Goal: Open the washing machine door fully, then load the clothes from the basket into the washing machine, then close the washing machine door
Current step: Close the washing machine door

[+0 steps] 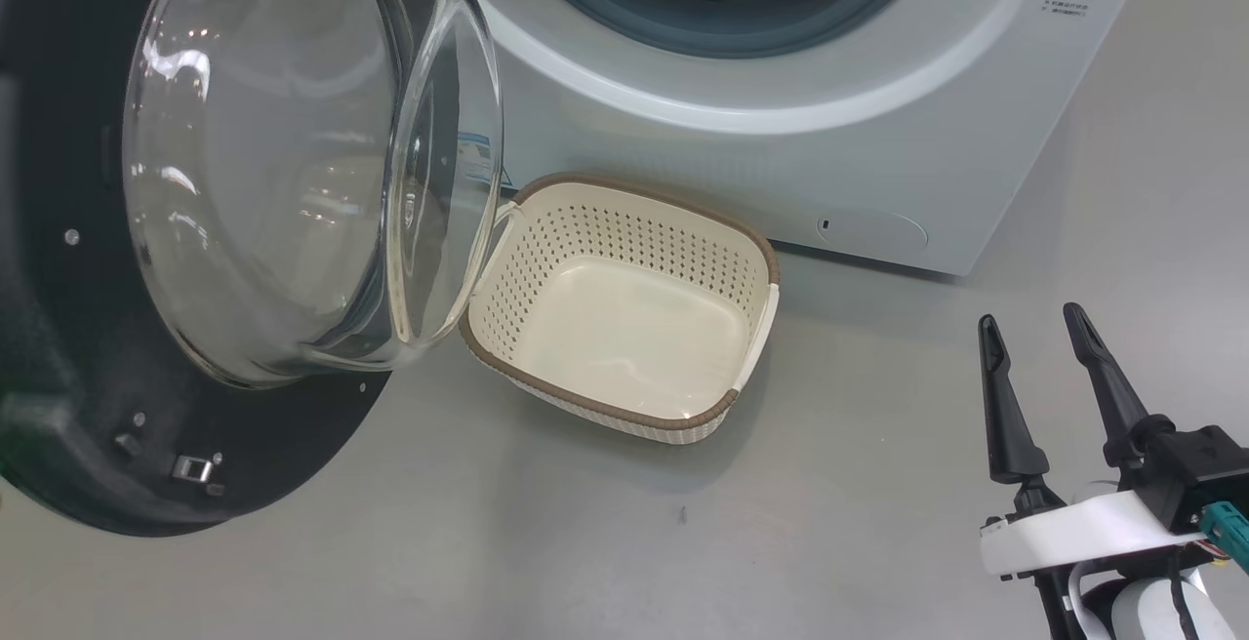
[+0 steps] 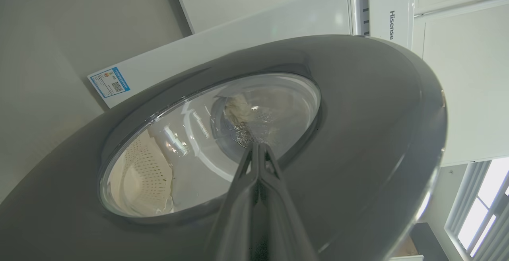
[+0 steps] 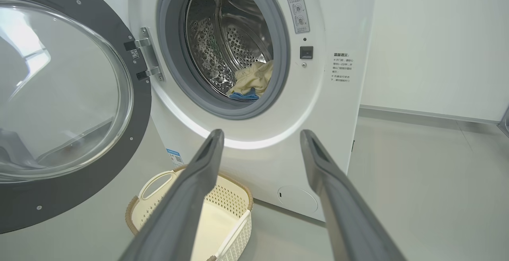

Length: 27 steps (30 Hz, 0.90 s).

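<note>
1. Head view: finds the washing machine door (image 1: 273, 181) swung wide at left, its glass bowl (image 1: 293, 133) close by the left end of the empty basket (image 1: 624, 193) on the floor (image 1: 878, 445); risks knocking that basket on the closing swing. Counts one door, one basket, one washing machine (image 1: 878, 133), one right gripper (image 1: 1030, 316) — fingers apart, holding nothing.
2. Left wrist view: shows the left gripper (image 2: 258, 146) pinched together, empty, tips at the door's outer face; cannot tell contact. Could skid off the glossy ring (image 2: 358, 113) under a push.
3. Right wrist view: places the clothes (image 3: 254, 80) inside the drum (image 3: 226, 34), near the front lip — might get pinched in the grey seal (image 3: 171, 54). Counts one bundle.
</note>
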Motion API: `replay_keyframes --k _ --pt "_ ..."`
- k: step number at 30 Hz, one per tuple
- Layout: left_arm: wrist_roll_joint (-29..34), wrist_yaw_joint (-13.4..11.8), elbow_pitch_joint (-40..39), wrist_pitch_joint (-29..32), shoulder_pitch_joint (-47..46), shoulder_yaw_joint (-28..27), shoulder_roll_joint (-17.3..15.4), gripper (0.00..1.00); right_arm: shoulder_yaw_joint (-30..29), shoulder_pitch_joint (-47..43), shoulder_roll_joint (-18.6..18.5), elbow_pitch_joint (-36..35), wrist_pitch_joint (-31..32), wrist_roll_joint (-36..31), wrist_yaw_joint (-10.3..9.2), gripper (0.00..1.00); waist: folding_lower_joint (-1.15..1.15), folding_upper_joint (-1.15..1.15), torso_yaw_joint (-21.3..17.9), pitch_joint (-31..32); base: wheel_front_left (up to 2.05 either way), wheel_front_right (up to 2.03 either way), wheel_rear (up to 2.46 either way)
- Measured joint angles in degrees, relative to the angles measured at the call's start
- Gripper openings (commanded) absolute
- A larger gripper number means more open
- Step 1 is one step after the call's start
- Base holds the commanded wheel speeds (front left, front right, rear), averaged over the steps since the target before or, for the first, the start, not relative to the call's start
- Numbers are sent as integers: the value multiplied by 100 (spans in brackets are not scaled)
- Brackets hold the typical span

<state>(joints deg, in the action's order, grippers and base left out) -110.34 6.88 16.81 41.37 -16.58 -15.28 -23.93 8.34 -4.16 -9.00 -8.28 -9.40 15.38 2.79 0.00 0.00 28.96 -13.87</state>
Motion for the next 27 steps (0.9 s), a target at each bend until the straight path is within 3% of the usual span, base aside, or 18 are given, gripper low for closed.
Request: replay_keyframes --k 12,27 --pt "-13 0 -1055 383 352 68 333 0 119 27 138 40 -109 33 8 100 0 0 -263 33 0 0 0" --pt "-22 0 -1901 749 615 464 697 0 264 164 287 165 -253 100 12 100 0 0 -1013 -6 0 0 0"
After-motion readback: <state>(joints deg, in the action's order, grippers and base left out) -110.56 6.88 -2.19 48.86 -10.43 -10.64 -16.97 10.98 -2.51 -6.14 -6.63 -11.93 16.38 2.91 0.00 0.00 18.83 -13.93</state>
